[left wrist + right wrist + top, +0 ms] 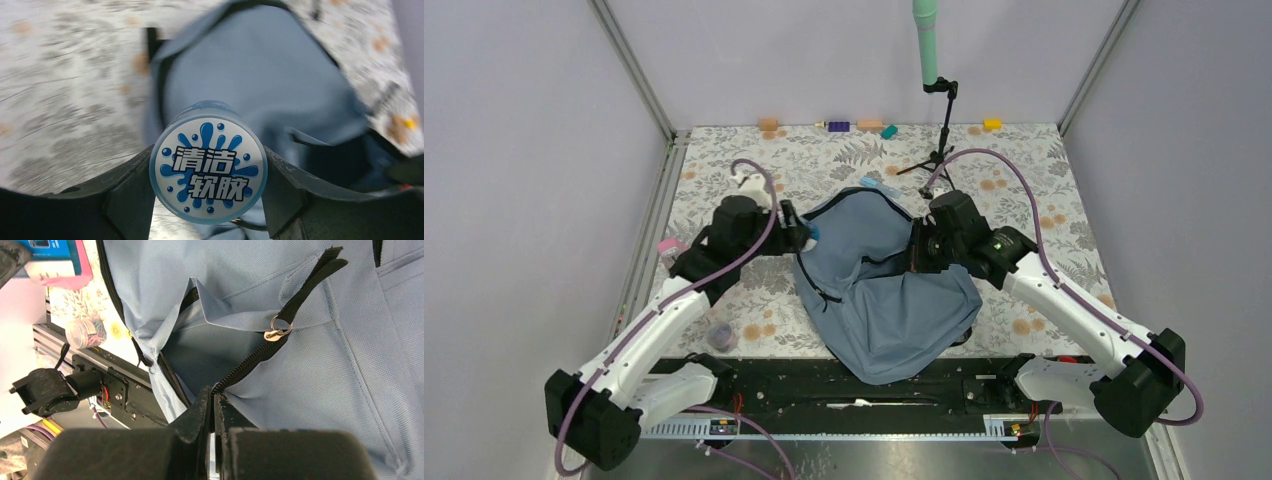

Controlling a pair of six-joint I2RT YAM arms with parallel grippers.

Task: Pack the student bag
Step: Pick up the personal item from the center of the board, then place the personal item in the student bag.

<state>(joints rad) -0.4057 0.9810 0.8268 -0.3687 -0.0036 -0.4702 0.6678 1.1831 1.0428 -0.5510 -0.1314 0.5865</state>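
Note:
The student bag [894,290], large, grey-blue and soft, lies in the middle of the table with its black zipper open. My left gripper [809,235] is at the bag's left rim, shut on a round tub [208,168] whose white lid bears a blue splash label. In the left wrist view the tub hangs in front of the bag's opening [260,80]. My right gripper [214,400] is shut on the bag's zipper edge [250,365] and holds the mouth apart. A metal zipper ring [276,332] hangs just beyond it.
A tripod stand [939,130] with a green pole rises behind the bag. Small coloured blocks [838,126] line the far edge. A pink item [671,245] and a small jar [720,335] lie by the left arm. A clear tub of bands [87,332] sits near the rail.

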